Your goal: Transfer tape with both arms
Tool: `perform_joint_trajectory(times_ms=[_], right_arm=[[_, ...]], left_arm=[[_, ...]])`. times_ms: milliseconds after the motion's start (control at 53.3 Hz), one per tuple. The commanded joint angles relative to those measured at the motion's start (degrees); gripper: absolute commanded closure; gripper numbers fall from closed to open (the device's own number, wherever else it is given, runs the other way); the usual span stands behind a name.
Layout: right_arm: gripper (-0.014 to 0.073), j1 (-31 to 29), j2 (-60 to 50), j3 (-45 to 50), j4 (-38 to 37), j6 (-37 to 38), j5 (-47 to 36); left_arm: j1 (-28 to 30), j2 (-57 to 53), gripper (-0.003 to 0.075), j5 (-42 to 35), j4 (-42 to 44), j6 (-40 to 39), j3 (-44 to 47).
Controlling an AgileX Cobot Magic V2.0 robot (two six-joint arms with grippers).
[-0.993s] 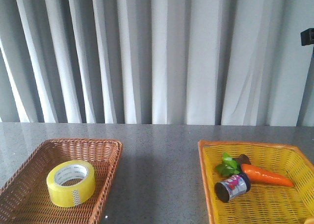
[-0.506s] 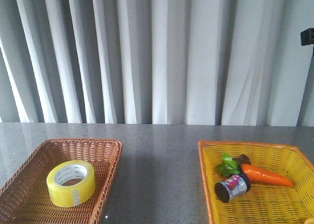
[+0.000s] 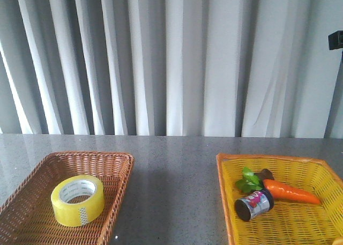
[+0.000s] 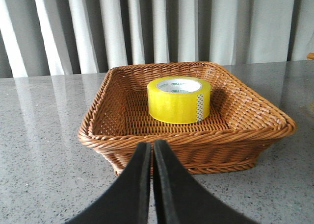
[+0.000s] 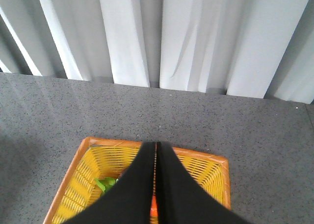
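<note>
Currently, tape (image 3: pixel 77 200): flat in the brown basket (image 3: pixel 32 172), lower left of the front view
Left gripper (image 4: pixel 151 150): fingers pressed together, holding nothing
Right gripper (image 5: pixel 156 150): closed, empty, over the yellow basket (image 5: pixel 216 167)

At the lower left of the front view we see a brown wicker basket (image 3: pixel 115 172) on the grey speckled worktop (image 3: pixel 171 180). At the lower right sits a yellow basket with an orange rim (image 3: pixel 300 223). Inside it we find a toy carrot (image 3: pixel 289 191) with green leaves (image 3: pixel 247 179), and a small printed can (image 3: pixel 254 205) lying on its side just beside the carrot. Pale pleated curtains (image 3: pixel 171 62) fill the upper frame.
</note>
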Motion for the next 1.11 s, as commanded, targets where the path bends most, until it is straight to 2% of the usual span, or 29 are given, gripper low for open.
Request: perform_joint_trajectory(times_ms=[0, 206, 1087], right_arm=[[0.0601, -0.26, -1.68, -1.47, 0.18, -0.58, -3.85], [0.0601, -0.26, -1.68, -1.47, 0.18, -0.58, -3.85], [0.0601, -0.26, -1.68, -1.47, 0.18, -0.58, -3.82]], left_arm=[[1.7, -1.03, 0.0726, -4.63, -0.26, 0.01, -1.2], [5.55, -1.03, 0.0726, -4.63, -2.56, 0.07, -1.2], [5.49, -0.98, 0.0726, -4.81, -2.96, 0.07, -1.32]])
